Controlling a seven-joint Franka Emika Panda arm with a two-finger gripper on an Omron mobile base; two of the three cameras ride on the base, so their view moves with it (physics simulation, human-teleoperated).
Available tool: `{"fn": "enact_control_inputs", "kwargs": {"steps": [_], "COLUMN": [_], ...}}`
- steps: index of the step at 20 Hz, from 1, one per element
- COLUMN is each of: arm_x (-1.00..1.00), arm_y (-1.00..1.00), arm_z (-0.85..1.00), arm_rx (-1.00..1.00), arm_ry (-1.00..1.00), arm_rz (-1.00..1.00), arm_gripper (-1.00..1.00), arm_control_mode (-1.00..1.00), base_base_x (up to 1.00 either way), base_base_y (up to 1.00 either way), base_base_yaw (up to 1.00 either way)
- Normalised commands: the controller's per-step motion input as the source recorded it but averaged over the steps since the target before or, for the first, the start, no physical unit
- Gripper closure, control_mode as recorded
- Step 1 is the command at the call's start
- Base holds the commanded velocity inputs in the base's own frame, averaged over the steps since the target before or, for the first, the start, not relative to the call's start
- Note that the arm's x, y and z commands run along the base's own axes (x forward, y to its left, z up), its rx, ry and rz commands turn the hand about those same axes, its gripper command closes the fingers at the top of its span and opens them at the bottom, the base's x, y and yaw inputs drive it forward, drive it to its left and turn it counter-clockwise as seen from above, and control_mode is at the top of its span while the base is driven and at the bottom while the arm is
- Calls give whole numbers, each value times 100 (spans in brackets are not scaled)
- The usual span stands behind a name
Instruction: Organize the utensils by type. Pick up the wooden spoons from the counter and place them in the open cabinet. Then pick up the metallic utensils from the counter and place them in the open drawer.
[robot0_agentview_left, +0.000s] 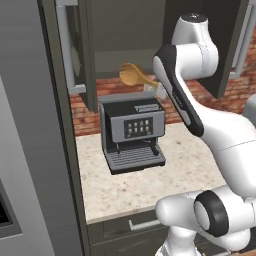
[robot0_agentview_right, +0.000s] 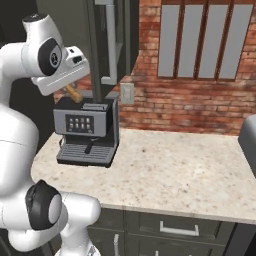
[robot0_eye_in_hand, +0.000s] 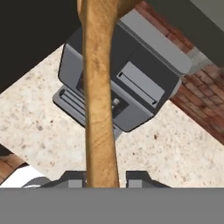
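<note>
Nearest to the hand camera, the gripper (robot0_eye_in_hand: 105, 178) is clamping the handle of a wooden spoon (robot0_eye_in_hand: 99, 100), its two dark fingertips (robot0_eye_in_hand: 72, 178) pressing in on either side so the jaws are closed down to the width of the handle. Gripping it low on the handle is likely leaving the bowl end free to go forward first into the cabinet. From the left base view the spoon's round bowl (robot0_agentview_left: 132, 75) is hanging in the air above the coffee machine (robot0_agentview_left: 132, 134), at the mouth of the open cabinet (robot0_agentview_left: 122, 30), with the white arm (robot0_agentview_left: 182, 95) reaching up and across to carry it there. Judging by this, the placing step for this spoon is under way, and the spoon is not yet resting on the shelf.

Below and beyond, the coffee machine is sitting on the beige speckled surface (robot0_agentview_right: 175, 170), backed against the red brick wall (robot0_agentview_right: 200, 105), where a pale wall socket (robot0_agentview_right: 127, 93) is showing beside it. Its front panel (robot0_agentview_left: 137, 127) is carrying rows of small buttons, but no brand name or lettering is clear enough to read. A drawer front with a silver bar handle (robot0_agentview_right: 178, 230) is showing under the surface's edge.
</note>
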Motion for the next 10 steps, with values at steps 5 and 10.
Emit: {"fn": "enact_control_inputs", "kwargs": {"steps": [5, 10], "arm_x": [4, -7], "arm_y": [4, 18], "arm_z": [21, 3], "arm_rx": [0, -2], "arm_ry": [-20, -15], "arm_rz": [5, 4], "arm_gripper": [100, 100], "arm_control_mode": [-100, -100], "base_base_x": [0, 0], "base_base_y": [0, 0], "base_base_yaw": [0, 0]}}
